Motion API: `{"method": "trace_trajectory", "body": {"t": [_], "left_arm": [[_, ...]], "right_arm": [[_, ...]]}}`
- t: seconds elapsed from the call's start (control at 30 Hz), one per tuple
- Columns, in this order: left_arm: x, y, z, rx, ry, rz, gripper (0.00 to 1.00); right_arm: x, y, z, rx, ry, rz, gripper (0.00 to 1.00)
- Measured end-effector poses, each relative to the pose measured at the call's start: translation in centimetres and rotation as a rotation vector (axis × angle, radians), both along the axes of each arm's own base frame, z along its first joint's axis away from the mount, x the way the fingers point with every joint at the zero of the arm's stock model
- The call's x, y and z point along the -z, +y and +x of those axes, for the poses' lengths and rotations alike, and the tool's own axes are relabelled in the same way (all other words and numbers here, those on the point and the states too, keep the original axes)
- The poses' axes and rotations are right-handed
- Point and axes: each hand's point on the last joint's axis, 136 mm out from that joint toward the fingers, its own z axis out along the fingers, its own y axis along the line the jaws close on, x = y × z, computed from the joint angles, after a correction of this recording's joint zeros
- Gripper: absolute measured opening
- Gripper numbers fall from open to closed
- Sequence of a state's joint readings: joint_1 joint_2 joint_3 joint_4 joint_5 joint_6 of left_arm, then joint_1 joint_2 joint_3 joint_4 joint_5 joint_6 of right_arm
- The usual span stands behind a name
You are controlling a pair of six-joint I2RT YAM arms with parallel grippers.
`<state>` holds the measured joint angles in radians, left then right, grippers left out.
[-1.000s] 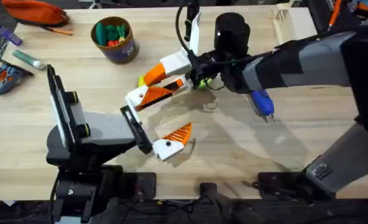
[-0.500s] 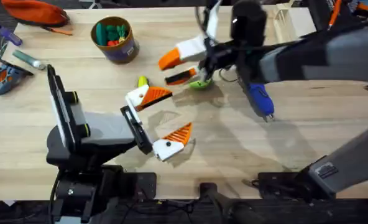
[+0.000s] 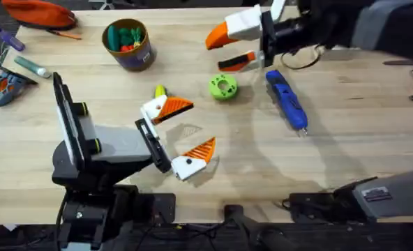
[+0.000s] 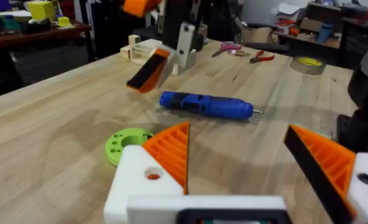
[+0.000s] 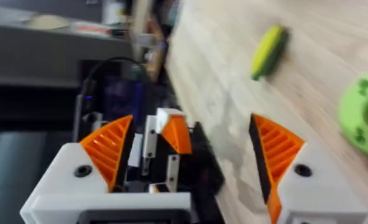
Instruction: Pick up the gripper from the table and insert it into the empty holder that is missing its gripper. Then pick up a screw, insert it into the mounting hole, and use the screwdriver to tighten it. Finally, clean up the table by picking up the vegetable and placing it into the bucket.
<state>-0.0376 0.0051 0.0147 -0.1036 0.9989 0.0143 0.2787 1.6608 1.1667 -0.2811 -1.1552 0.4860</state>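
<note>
Lifted back toward the far edge of the bench (image 3: pixel 346 139), the right end effector (image 3: pixel 233 47) now hangs spread wide and empty, clear of the green disc (image 3: pixel 223 87). Just beside it lies the screwdriver (image 3: pixel 287 101). Left end effector (image 3: pixel 182 134) is wide, the vegetable (image 3: pixel 160 91) at its fingertip.

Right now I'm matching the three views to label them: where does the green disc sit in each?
Overhead: green disc mid-table, between vegetable and screwdriver.
Left wrist: on the table, nearer than the screwdriver.
Right wrist: on the table, with the vegetable farther off.
Shared landmark: the wooden table.
</note>
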Motion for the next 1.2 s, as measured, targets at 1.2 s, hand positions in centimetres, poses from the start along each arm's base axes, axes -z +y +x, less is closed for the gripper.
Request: {"method": "trace_trajectory", "body": {"t": [1.2], "left_arm": [[0.0,0.0,0.0,0.000,0.000,0.000,0.986]], "right_arm": [[-5.5,-12.4,-0.5,0.233,-0.339,-0.894,0.992]]}}
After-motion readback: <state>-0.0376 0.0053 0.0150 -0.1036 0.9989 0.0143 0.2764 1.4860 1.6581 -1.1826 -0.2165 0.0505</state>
